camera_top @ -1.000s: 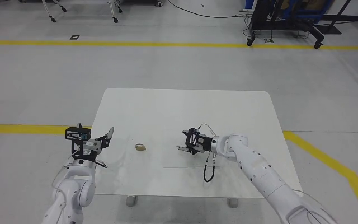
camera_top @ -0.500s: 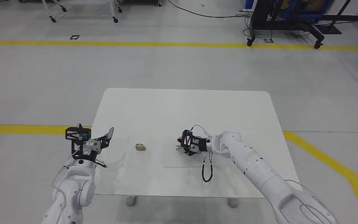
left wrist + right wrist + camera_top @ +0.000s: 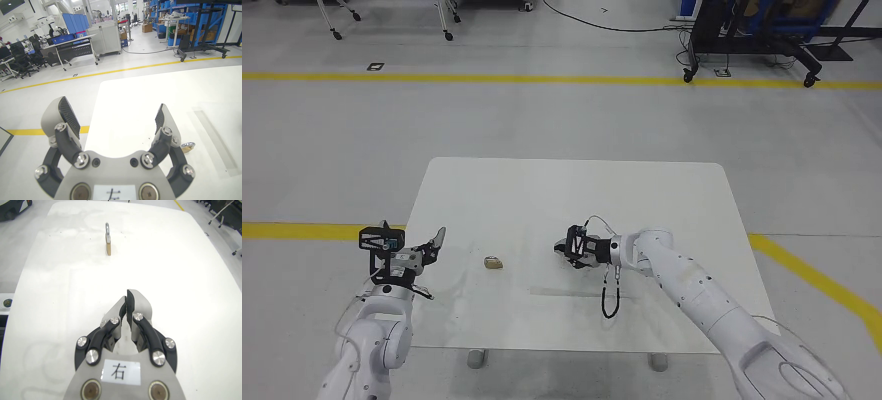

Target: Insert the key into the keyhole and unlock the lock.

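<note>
A small brass padlock (image 3: 493, 263) with a silver shackle lies on the white table (image 3: 572, 190), left of centre. The right wrist view shows the padlock (image 3: 108, 244) straight ahead of my right gripper (image 3: 126, 294), well apart from it. That gripper (image 3: 564, 247) is low over the table's middle, shut with its pads pressed together; no key shows between them. My left gripper (image 3: 113, 109) stands open and holds nothing at the table's left edge, and the padlock (image 3: 187, 146) lies lower down, some way to its right. From above, the left gripper (image 3: 432, 245) is left of the lock.
A faint grey strip (image 3: 562, 293) is stuck to the table near the front edge, below the right gripper. A black cable loop (image 3: 610, 295) hangs from the right forearm over the table. The table's far half and right side are bare.
My right gripper has moved left and slightly toward the table's far side, nearer the padlock, and its fingers have come together. The left arm and the padlock have stayed put.
</note>
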`<control>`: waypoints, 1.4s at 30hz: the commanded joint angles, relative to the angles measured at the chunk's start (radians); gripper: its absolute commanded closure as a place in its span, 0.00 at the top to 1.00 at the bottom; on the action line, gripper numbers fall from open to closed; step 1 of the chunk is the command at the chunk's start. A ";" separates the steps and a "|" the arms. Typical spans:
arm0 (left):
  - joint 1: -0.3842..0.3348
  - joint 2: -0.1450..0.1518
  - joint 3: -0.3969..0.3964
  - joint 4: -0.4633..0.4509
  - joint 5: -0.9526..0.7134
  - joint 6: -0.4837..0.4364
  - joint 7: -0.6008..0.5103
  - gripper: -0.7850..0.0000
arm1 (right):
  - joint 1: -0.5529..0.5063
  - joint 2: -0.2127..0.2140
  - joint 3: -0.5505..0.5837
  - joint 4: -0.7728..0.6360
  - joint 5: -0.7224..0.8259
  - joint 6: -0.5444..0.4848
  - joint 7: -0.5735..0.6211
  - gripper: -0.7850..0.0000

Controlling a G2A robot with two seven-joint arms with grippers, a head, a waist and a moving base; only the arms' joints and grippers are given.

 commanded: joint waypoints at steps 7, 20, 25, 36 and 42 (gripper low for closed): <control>0.000 0.000 0.000 0.000 0.000 0.000 0.000 1.00 | -0.007 0.009 0.016 -0.022 -0.013 0.006 -0.006 0.00; -0.053 0.003 0.071 -0.065 -0.063 -0.233 -0.155 1.00 | -0.007 0.009 0.016 -0.022 -0.013 0.006 -0.006 0.00; -0.111 0.009 0.124 -0.072 -0.060 -0.407 -0.274 1.00 | -0.007 0.009 0.016 -0.022 -0.013 0.006 -0.006 0.00; -0.231 0.012 0.250 -0.015 0.031 -0.534 -0.449 1.00 | -0.007 0.009 0.016 -0.022 -0.013 0.006 -0.006 0.00; -0.271 0.006 0.333 0.021 0.128 -0.491 -0.484 1.00 | -0.007 0.009 0.016 -0.022 -0.013 0.006 -0.006 0.00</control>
